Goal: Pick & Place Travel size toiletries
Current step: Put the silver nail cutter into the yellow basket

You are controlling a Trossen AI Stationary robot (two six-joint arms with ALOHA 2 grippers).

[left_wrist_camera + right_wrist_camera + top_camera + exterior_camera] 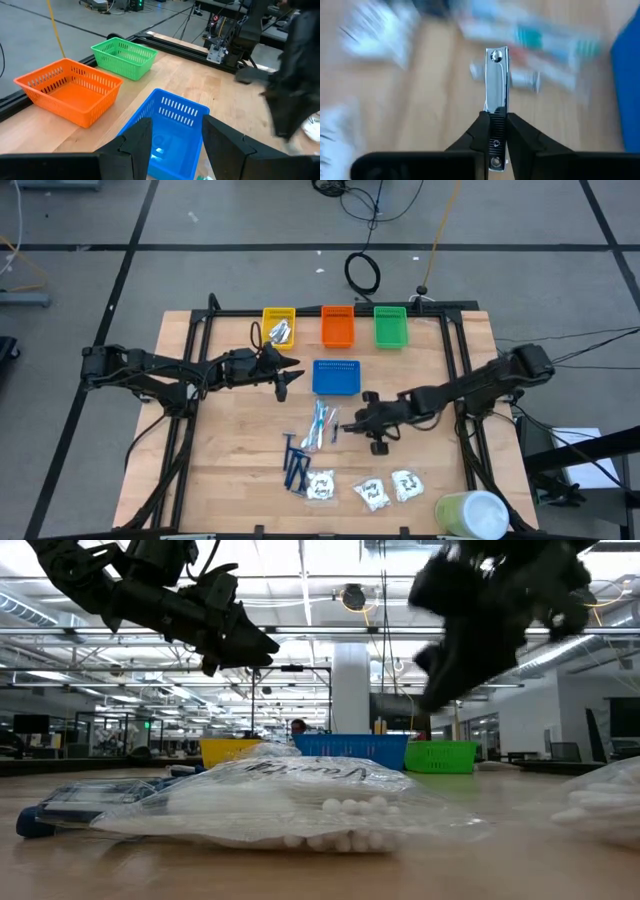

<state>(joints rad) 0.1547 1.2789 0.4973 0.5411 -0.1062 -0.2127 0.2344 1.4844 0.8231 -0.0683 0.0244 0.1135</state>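
My right gripper (348,424) is shut on a silvery nail clipper (496,75), above the table just right of the slim light-blue-and-white sticks (320,425). Dark blue razors (297,465) and three white sachets (320,487) (372,492) (407,485) lie flat near the front edge. Silvery packets (281,332) lie in the yellow tray (279,313). My left gripper (285,376) is open and empty, just left of the blue tray (336,377), which shows between its fingers in the left wrist view (172,125). My right gripper pinches the nail clipper by one end (495,125) between its two fingers (481,137). The clipper lies along the fingers and sticks out forward past their tips. It is lifted clear of the table.
The orange tray (338,326) and green tray (390,326) stand at the back next to the yellow one. A big pale green-and-white cylinder (472,515) lies at the front right corner. Bare wood lies between the trays and the toiletries.
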